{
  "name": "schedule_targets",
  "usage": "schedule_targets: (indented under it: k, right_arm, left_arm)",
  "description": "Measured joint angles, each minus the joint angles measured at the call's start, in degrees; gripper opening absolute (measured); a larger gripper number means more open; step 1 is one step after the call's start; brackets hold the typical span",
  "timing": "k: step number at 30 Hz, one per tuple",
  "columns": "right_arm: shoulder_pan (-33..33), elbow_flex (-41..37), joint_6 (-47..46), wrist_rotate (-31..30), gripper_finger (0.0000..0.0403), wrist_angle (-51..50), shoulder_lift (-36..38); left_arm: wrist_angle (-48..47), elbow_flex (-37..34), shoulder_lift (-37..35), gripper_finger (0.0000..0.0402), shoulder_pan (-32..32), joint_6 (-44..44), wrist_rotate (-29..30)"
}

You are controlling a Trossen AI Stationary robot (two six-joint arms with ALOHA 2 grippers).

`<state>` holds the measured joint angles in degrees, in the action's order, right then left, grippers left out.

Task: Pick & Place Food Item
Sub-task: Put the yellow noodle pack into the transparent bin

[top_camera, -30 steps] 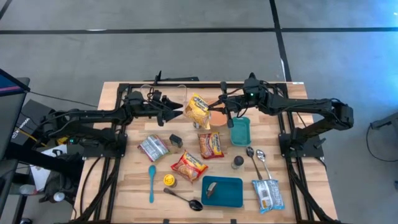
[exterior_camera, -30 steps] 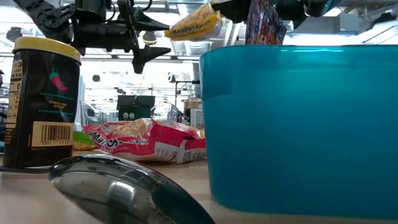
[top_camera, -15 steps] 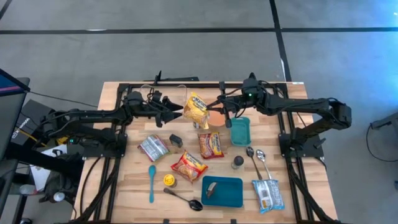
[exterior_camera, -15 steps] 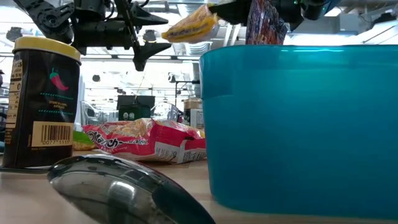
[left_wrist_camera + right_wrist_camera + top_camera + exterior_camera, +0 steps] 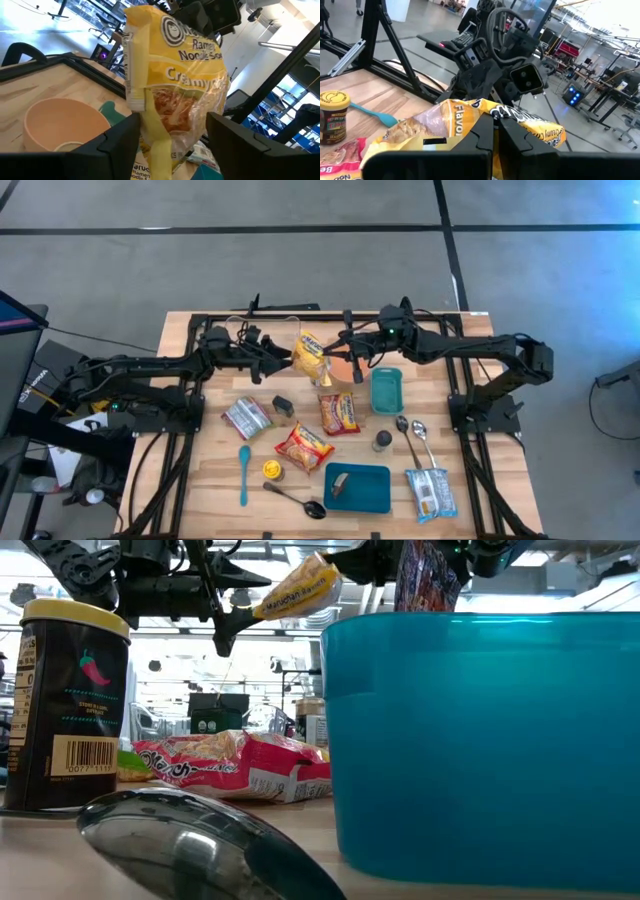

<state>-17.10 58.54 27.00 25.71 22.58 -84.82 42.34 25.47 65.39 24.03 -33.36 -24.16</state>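
A yellow ramen packet (image 5: 308, 357) hangs in the air over the far middle of the table. It also shows in the low view (image 5: 295, 587). My right gripper (image 5: 333, 352) is shut on it from the right. My left gripper (image 5: 290, 358) is open on the packet's left. Its two fingers (image 5: 120, 145) stand on either side of the packet's lower half (image 5: 175, 105). My right gripper pinches the packet's upper end (image 5: 470, 112) between its two fingers, coming level from the table's right. The packet is lifted clear of the table and hangs tilted below the fingers. My left gripper: I cannot tell whether its open fingers touch the packet's sides.
A peach bowl (image 5: 60, 125) and a teal container (image 5: 386, 390) stand below the grippers. Red noodle packets (image 5: 338, 412), a silver packet (image 5: 246, 417), a spice jar (image 5: 382, 441), spoons (image 5: 410, 435) and a teal tray (image 5: 358, 487) lie nearer the front.
My right gripper has carried the yellow packet toward the table's left, to my left gripper. The packet now sits between the left gripper's open fingers and has tipped more steeply.
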Motion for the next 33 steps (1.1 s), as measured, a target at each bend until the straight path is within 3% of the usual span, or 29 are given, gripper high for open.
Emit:
schedule_targets:
  k: [12, 24, 33]
  right_arm:
    - [0.2, 0.2, 0.5, 0.0, 0.0001, 0.3, 0.3]
    - [0.2, 0.2, 0.6, 0.0, 0.0001, 0.4, 0.3]
    - [0.2, 0.2, 0.4, 0.0, 0.0004, 0.4, 0.4]
  left_arm:
    - [0.0, 0.0, 0.0, 0.0153, 0.0, 0.0, 0.0]
    - [0.0, 0.0, 0.0, 0.0123, 0.0, 0.4, 0.1]
    - [0.0, 0.0, 0.0, 0.0043, 0.0, 0.5, 0.0]
